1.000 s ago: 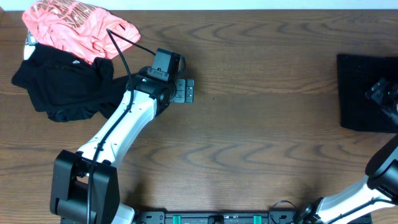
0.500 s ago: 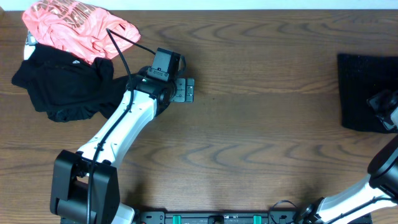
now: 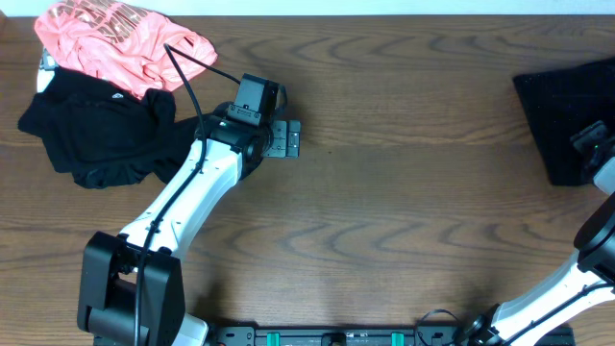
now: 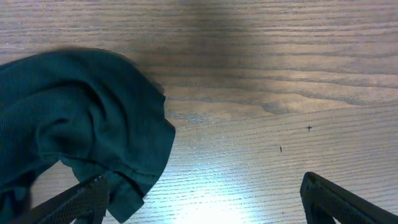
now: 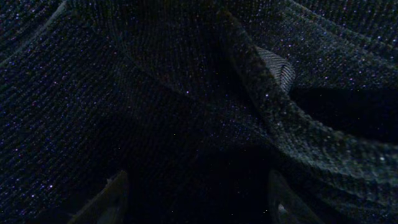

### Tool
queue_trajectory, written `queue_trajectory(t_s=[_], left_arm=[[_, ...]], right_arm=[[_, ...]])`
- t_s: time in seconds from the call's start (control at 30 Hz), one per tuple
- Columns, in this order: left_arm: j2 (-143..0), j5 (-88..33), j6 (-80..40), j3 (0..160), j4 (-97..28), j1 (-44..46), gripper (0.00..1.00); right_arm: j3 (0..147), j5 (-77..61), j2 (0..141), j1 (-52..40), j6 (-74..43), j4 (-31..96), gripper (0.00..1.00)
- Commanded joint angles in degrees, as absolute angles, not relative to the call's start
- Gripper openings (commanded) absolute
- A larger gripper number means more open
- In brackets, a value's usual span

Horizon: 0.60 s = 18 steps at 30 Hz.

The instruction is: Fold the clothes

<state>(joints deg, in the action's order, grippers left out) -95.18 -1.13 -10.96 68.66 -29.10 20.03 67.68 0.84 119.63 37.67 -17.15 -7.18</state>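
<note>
Black cloth point(image 3: 557, 115) bunches beneath right gripper point(image 5: 196, 200), fingers point(image 5: 115, 198) spread

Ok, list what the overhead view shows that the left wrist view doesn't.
Only overhead: the pink garment in the table's left corner and the black cloth at the right edge. Only left wrist: a close look at the left fingers, spread apart above bare wood, and the hem of the nearby garment. Both: the dark garment and the wooden table.

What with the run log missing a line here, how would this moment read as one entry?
left gripper open over table, beside black garment | right gripper on dark cloth, grip unclear
</note>
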Motion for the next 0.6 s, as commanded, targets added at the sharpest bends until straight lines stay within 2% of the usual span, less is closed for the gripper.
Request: queue_trajectory(t_s=[0.0, 0.17, 0.57], left_arm=[[-95.5, -1.0, -11.7, 68.7, -28.3, 20.2, 0.98], [-95.5, -1.0, -11.7, 68.7, -28.0, 20.2, 0.98], [-95.5, -1.1, -11.7, 68.7, -27.9, 20.2, 0.98]], right_arm=[[65.5, -5.4, 125.1, 35.1, -18.2, -3.5, 0.67], [65.5, -5.4, 125.1, 33.1, -28.7, 3.2, 0.61], [65.5, -5.1, 125.1, 27.5, -36.8, 9.7, 0.62]])
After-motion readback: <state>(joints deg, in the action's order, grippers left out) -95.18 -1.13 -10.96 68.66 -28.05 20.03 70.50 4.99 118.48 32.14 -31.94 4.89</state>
